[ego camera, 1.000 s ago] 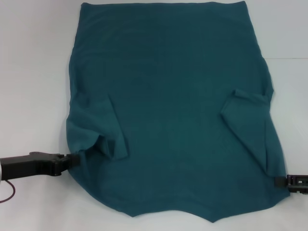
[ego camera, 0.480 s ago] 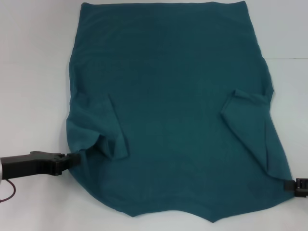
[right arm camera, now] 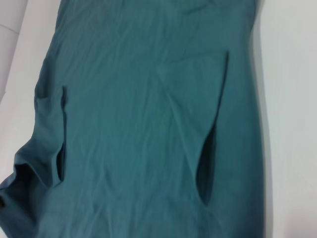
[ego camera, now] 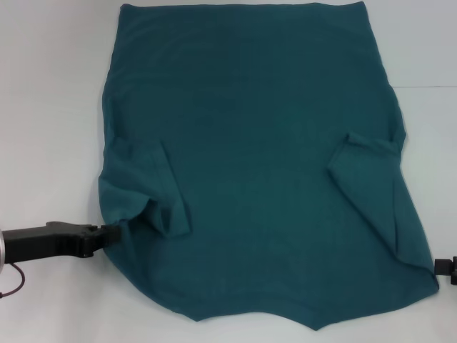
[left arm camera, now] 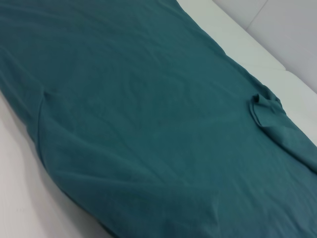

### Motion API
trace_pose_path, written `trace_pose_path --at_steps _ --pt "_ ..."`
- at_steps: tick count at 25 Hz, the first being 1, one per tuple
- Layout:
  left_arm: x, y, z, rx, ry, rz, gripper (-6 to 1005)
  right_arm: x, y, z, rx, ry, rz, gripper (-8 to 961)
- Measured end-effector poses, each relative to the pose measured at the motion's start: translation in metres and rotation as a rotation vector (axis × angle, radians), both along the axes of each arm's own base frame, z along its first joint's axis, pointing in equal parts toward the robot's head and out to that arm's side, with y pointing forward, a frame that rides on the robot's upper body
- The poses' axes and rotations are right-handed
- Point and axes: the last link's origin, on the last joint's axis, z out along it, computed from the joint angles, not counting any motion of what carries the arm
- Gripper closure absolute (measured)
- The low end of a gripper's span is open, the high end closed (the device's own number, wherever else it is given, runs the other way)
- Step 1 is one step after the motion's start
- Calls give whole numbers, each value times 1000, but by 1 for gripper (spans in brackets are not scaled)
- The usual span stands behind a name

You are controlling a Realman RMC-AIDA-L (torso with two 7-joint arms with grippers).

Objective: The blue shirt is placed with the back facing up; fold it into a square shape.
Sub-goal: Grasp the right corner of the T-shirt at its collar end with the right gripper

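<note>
We're keeping the left gripper [ego camera: 114, 232] low w/ its tip pinching the near-left edge of the blue shirt [ego camera: 250, 143], prob. to lift it for a fold, w/ the right gripper [ego camera: 444, 268] just off the opposite near corner.

You get bright, even overhead light with faint shadows under the blue shirt [ego camera: 250, 157], whose folds blur in the right wrist view.
</note>
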Motion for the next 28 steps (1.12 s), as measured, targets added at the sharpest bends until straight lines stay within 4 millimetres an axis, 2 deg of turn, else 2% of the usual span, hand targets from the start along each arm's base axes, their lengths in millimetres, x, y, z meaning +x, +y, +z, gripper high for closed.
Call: trace_pose_path --at_steps 28 --pt "0 3 0 6 5 -1 965 -4 8 -10 -25 -30 4 240"
